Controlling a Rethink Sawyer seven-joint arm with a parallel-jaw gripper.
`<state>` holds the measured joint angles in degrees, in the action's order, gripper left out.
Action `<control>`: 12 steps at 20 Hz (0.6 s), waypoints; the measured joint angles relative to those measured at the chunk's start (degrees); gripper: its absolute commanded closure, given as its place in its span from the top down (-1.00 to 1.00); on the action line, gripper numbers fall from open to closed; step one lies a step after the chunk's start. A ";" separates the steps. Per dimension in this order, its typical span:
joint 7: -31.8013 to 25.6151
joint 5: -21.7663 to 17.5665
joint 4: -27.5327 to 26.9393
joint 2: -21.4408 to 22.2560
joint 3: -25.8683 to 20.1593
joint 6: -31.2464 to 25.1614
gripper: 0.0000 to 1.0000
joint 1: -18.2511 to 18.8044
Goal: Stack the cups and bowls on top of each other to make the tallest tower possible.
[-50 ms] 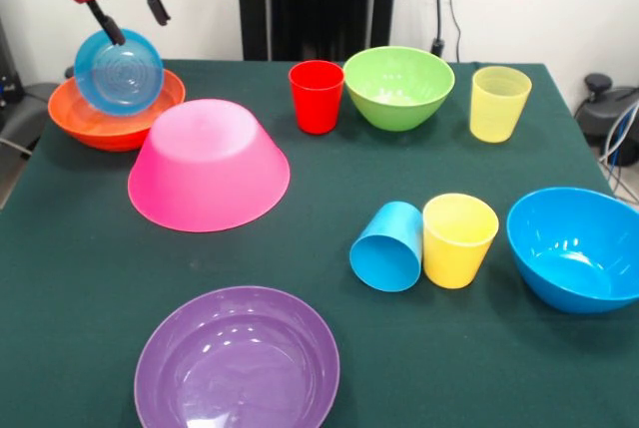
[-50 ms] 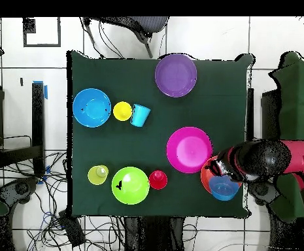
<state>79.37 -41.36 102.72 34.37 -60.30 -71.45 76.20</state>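
My gripper [image 1: 137,29] hangs open at the table's back left corner, and one finger touches the top rim of the small blue bowl [image 1: 118,71]. That bowl stands tilted on its edge inside the orange bowl [image 1: 112,121], with its hollow facing the camera. The big pink bowl [image 1: 209,164] lies upside down just beside them with nothing on it. From overhead, the gripper [image 2: 225,171] covers part of the small blue bowl [image 2: 223,188] and the orange bowl [image 2: 206,178].
A red cup [image 1: 317,96], a green bowl [image 1: 398,86] and a pale yellow cup [image 1: 499,103] line the back. A blue cup [image 1: 387,246] lies on its side against an upright yellow cup [image 1: 458,239]. A blue bowl [image 1: 577,246] sits right, a purple bowl [image 1: 237,358] at the front.
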 measured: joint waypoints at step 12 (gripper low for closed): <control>0.00 0.73 -0.01 0.01 -0.02 0.00 1.00 0.00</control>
<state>79.37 -40.63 102.71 34.38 -60.32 -71.45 76.20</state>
